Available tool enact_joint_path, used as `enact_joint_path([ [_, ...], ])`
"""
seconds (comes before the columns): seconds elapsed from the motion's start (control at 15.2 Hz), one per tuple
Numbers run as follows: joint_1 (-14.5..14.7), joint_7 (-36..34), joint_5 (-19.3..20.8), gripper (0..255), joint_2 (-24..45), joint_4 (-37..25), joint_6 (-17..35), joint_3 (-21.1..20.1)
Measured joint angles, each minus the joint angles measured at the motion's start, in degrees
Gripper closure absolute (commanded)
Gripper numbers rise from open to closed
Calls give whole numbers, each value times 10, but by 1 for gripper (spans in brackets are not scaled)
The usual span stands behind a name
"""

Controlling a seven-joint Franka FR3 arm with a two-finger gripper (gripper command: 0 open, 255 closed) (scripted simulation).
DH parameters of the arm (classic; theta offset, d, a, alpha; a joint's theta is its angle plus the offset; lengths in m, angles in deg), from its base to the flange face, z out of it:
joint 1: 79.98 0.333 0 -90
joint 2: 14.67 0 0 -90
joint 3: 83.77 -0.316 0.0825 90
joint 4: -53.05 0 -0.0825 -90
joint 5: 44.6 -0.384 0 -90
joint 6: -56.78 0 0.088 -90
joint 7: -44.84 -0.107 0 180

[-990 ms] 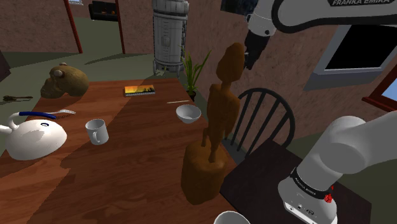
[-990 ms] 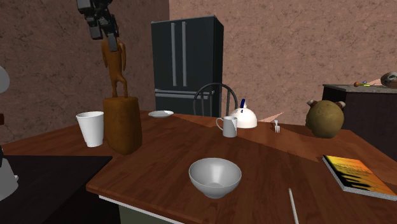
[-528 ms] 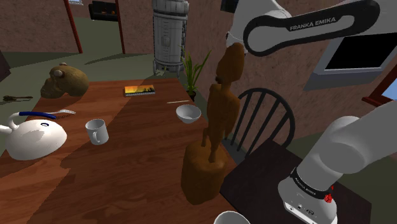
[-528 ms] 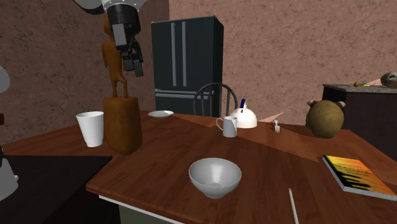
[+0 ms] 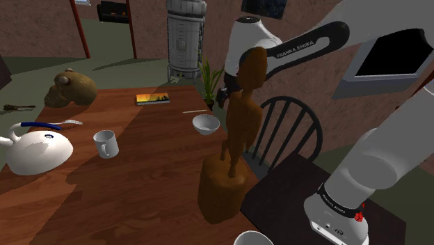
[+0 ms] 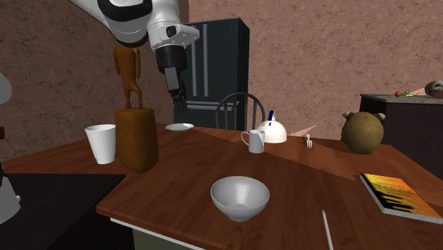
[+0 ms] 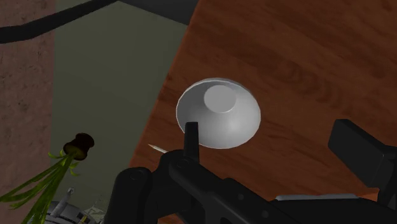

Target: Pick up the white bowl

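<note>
The tool (image 7: 268, 135) is held spread and empty, above and apart from the white bowl (image 7: 218, 113), which rests near the table (image 7: 305, 57) edge. The rim should be straddled during descent, and closure applied only once the wall lies between the jaws.

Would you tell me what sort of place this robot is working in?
Likely a home kitchen or dining area: a tall dark double-door refrigerator, a brown wooden dining table, and a white handled mug on it.
</note>
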Motion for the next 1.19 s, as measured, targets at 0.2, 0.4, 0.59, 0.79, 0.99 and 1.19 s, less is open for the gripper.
enact_joint_path([
  [0.2,-4,-30,33,0,69,-31,33,-7],
  [0.4,-1,-64,69,0,137,-69,56,-9],
  [0.59,7,-95,104,0,206,-113,74,-5],
  [0.79,20,-121,134,0,275,-167,82,3],
  [0.99,35,-142,159,0,343,-221,93,14],
  [1.19,45,-154,172,0,382,-251,100,22],
])
